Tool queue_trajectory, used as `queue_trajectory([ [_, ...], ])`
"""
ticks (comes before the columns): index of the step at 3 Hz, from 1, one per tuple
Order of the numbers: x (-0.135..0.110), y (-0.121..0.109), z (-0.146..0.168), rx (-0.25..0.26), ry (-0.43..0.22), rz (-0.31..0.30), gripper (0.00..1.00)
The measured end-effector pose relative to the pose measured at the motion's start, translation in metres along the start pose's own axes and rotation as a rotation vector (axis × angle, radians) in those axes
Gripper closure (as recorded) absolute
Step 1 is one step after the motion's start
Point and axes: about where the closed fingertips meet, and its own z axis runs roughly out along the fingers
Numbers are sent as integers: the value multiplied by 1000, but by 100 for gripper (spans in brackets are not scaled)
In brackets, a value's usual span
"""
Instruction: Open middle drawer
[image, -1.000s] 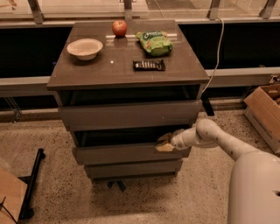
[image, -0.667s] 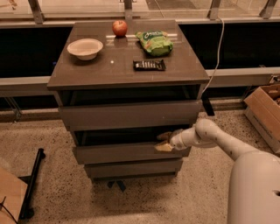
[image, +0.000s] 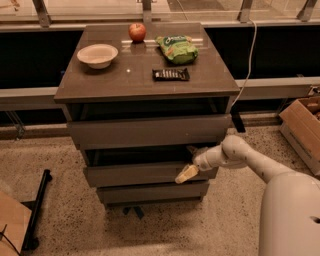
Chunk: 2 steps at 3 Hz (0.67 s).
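The middle drawer (image: 135, 175) is a plain grey-brown handleless front in the cabinet, between the taller top drawer (image: 150, 131) and the narrower bottom drawer (image: 150, 192). A dark gap shows above its top edge. My gripper (image: 189, 167) is at the right end of that top edge, with its yellowish tip in front of the panel. My white arm (image: 250, 160) reaches in from the lower right.
On the cabinet top (image: 100, 82) sit a white bowl (image: 97, 55), a red apple (image: 137, 32), a green chip bag (image: 176, 48) and a dark snack bar (image: 171, 74). A cardboard box (image: 302, 122) stands at the right. A black stand (image: 37, 210) lies on the floor at the left.
My gripper's tip has dropped slightly along the middle drawer's front. The drawer and the things on top look unmoved.
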Motion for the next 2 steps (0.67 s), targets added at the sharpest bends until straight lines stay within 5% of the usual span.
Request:
queue_trajectory([
  [2,7,10,7,-37,196,-59,0],
])
